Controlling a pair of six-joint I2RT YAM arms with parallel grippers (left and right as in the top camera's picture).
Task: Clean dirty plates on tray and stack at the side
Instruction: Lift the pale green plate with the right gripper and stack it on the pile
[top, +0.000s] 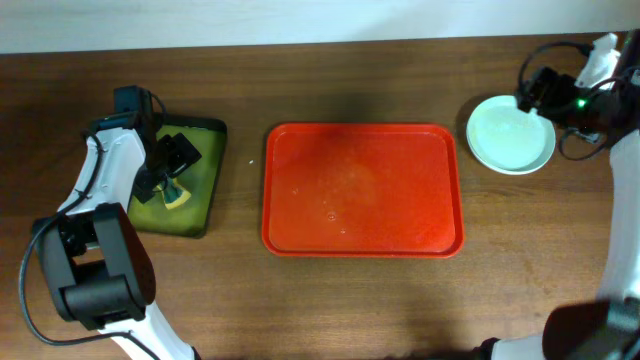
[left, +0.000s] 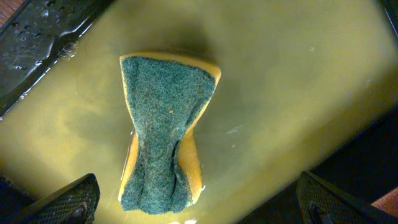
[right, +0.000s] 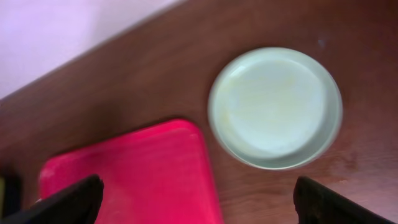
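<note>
The red tray (top: 362, 190) lies in the middle of the table with no plates on it, only a few water drops; its corner shows in the right wrist view (right: 137, 171). A stack of pale mint plates (top: 511, 135) sits on the table right of the tray, seen also in the right wrist view (right: 275, 107). My right gripper (top: 545, 92) is open and empty, high above the stack's far right edge (right: 198, 202). My left gripper (top: 168, 165) is open over the olive-green tray (top: 205, 180), with the green-and-yellow sponge (left: 163, 134) lying loose between its fingers (left: 199, 202).
The olive-green tray (left: 292, 74) holds wet film and the sponge (top: 176, 195). A pale wall runs along the table's far edge. Cables hang near the right arm at the top right.
</note>
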